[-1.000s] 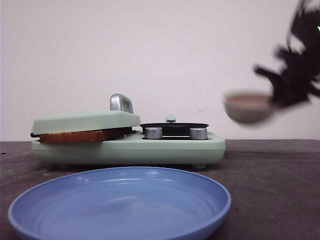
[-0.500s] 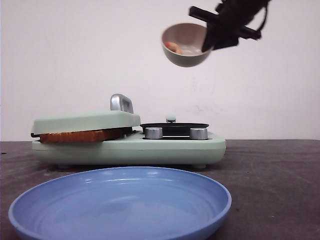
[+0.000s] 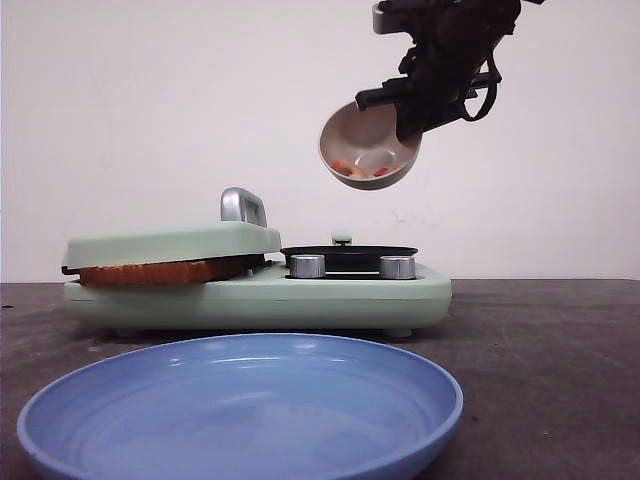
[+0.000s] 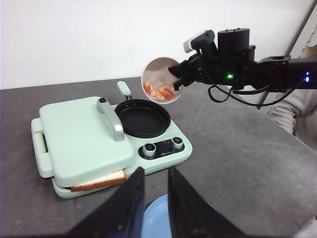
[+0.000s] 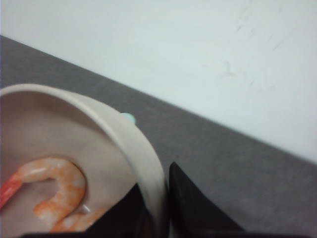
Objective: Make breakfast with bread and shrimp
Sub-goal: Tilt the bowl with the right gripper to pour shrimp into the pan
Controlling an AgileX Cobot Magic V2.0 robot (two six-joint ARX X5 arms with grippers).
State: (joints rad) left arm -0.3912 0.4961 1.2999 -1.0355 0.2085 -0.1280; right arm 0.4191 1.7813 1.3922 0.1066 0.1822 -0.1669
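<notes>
right gripper (image 3: 405, 120): clamped on the rim of the bowl (image 3: 368, 150), one finger inside the wall, one outside, as seen in the right wrist view (image 5: 158, 208).
right arm: raised high, reaching in from the robot's right; the bowl is held in the air above the black pan (image 4: 142, 118) of the green appliance (image 4: 109, 144).
bowl: beige, tilted, mouth turned toward the front camera and down; well clear of the pan.
shrimp (image 4: 158, 91): several orange-red and pale pieces are gathered at the low side of the bowl's inside; one curled piece is seen close up (image 5: 54, 191).
left gripper (image 4: 154, 203): fingers parted with a narrow gap, nothing held; it hangs above the blue plate (image 3: 240, 410), well apart from the appliance.
bread (image 3: 150, 271): one slice edge is seen pressed under the shut lid (image 3: 170, 243) on the appliance's left half; a corner sticks out at the front (image 4: 99, 181).
second slice: cannot be told.
blue plate: set on the dark table (image 3: 540, 350), in front of the appliance.
</notes>
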